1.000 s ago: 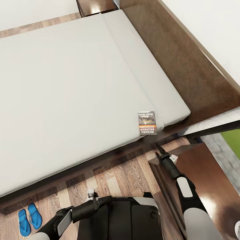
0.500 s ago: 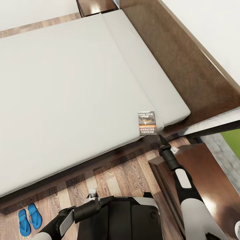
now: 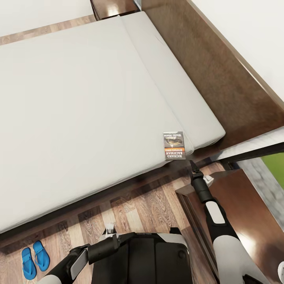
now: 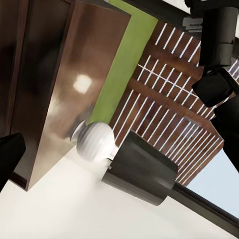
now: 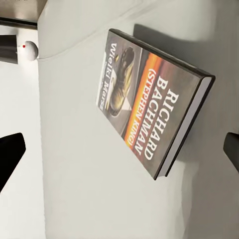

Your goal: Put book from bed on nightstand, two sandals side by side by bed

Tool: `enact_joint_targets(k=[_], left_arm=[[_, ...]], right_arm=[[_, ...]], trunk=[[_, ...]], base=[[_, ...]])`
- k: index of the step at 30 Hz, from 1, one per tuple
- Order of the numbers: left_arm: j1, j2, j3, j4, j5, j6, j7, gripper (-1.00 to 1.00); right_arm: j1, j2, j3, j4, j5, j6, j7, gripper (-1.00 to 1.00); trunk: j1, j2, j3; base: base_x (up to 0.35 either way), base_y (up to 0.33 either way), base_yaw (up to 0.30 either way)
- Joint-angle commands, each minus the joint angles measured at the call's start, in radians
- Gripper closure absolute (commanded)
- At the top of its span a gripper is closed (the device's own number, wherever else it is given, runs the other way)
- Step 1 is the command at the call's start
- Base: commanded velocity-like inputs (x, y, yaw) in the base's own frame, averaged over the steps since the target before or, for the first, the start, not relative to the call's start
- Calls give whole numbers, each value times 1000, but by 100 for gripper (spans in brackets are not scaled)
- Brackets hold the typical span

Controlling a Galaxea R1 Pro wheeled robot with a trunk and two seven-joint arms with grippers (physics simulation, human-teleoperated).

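Note:
The book (image 3: 174,145) lies flat at the near corner of the bed's off-white mattress (image 3: 86,98), cover up with "Richard Bachman" lettering. In the right wrist view the book (image 5: 149,104) lies straight ahead between the spread fingertips (image 5: 10,154). My right gripper (image 3: 192,164) is open, just short of the book's near edge and over the bed frame. Both blue sandals (image 3: 34,259) lie side by side on the wood floor by the bed. My left gripper (image 3: 108,229) hangs open and empty above the floor in front of my base.
A dark-brown nightstand (image 3: 244,213) stands right of my right arm; the left wrist view shows its glossy top (image 4: 59,89) and a lamp (image 4: 94,142). A second nightstand (image 3: 112,7) stands at the bed's far side. The headboard (image 3: 221,75) runs along the wall.
My right gripper has edged slightly forward at the bed's edge, close to the book. The left arm shifted slightly; book and sandals have not moved.

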Motion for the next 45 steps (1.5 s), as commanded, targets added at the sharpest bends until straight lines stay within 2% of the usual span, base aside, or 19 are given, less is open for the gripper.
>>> enact_joint_targets(k=[1,24,38,45], left_arm=[[0,1,-6,0,9,11,-1,-100],[0,1,-6,0,9,12,1,-100],[0,2,-6,0,9,12,1,-100],[0,1,-6,0,9,12,1,-100]], right_arm=[[-1,1,-4,0,-8,10,3,-100],[-1,1,-4,2,-11,24,5,-100],[-1,3,-1,3,-11,25,7,-100],[-1,3,42,17,-11,25,7,-100]], trunk=[[0,-1,-1],[0,-1,-1],[54,-99,-45],[81,-148,-66]], base=[[0,0,0],[0,0,0],[0,0,0],[0,0,0]])
